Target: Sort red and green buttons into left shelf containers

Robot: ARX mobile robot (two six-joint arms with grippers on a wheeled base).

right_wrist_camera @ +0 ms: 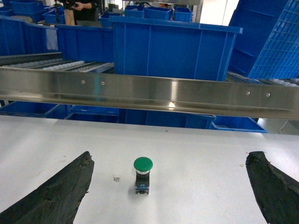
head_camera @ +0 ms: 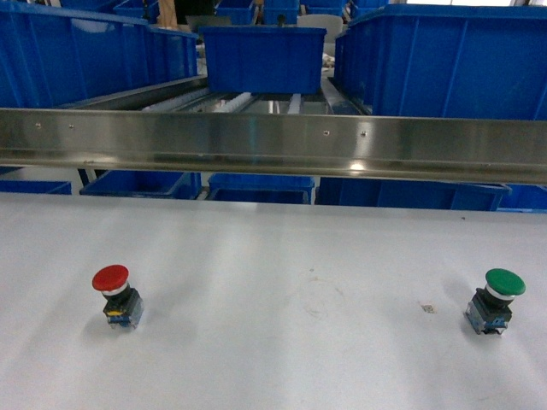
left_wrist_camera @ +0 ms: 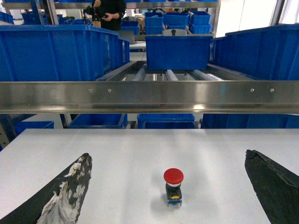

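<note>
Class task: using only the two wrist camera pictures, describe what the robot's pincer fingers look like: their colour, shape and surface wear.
Only the fingers show. The left pincer has two black, tapering, wedge-shaped fingers with a rough, matte surface; one is heavily scuffed, with whitish-grey patches of wear. The right pincer has matching black tapering fingers, rough-edged but without the pale scuffing. No cables or markings are visible, and no arms appear in the head view.

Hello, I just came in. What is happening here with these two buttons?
Nothing is gripped yet. The red button stands upright on the white table at the left, the green button at the right. The left gripper and right gripper are open, each facing its button. The blue bins wait on the shelf behind.
</note>
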